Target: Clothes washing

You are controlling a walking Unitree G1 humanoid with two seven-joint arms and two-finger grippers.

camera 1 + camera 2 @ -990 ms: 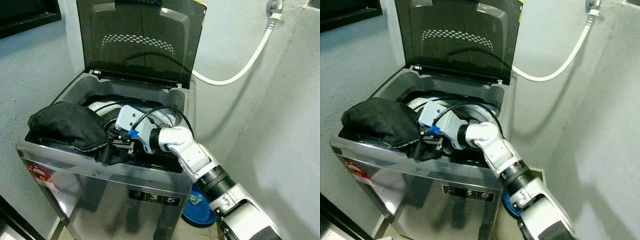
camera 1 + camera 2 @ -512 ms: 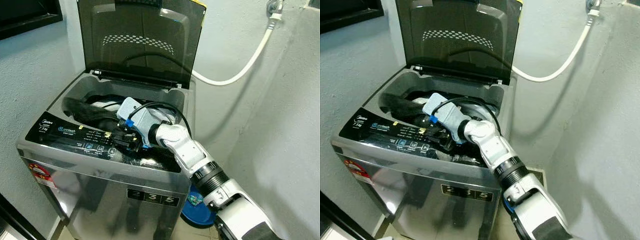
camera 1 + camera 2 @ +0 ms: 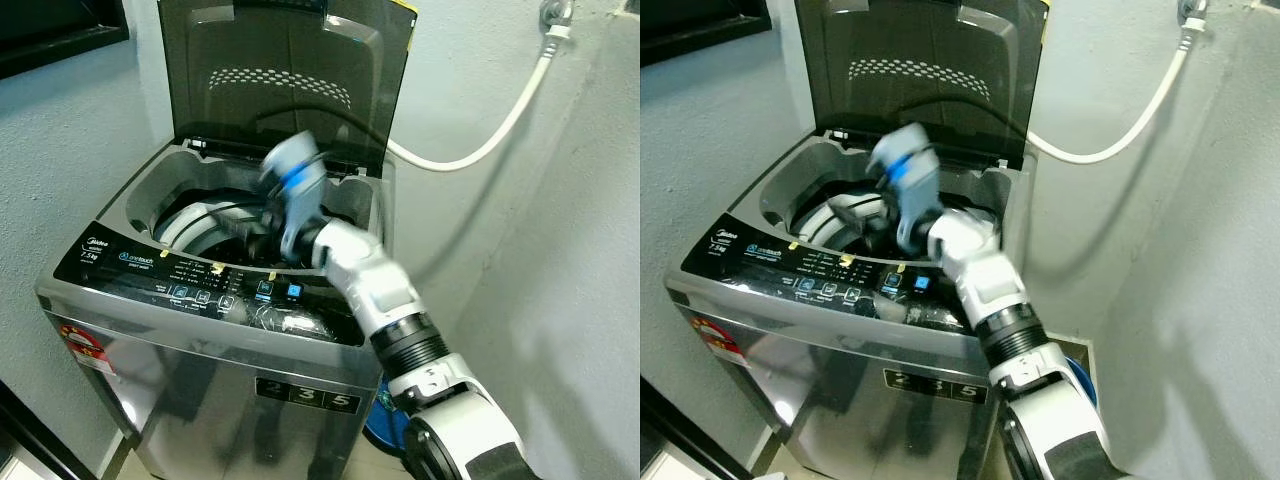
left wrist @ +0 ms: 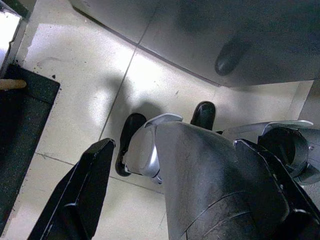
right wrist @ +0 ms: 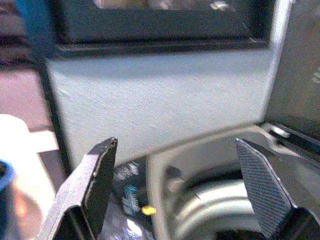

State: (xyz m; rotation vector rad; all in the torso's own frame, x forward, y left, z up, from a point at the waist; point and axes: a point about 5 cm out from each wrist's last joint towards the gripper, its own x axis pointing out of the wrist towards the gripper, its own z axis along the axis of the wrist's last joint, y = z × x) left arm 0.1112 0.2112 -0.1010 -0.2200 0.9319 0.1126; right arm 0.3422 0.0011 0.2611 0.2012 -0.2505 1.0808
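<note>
Right wrist view shows the right hand [image 5: 175, 185] spread wide, empty, above the washing machine [image 3: 200, 330] tub.

A white hose [image 3: 480, 135] hangs in a curve along the rough grey wall [image 3: 560, 260] and goes up to a tap fitting [image 3: 553, 14] near the top corner. Low on the floor, against this wall, a blue round object [image 3: 1087, 375] is partly visible. The floor [image 4: 75, 80] is made of pale tiles, and a dark mat [image 4: 22, 125] lies on it at one side.
</note>
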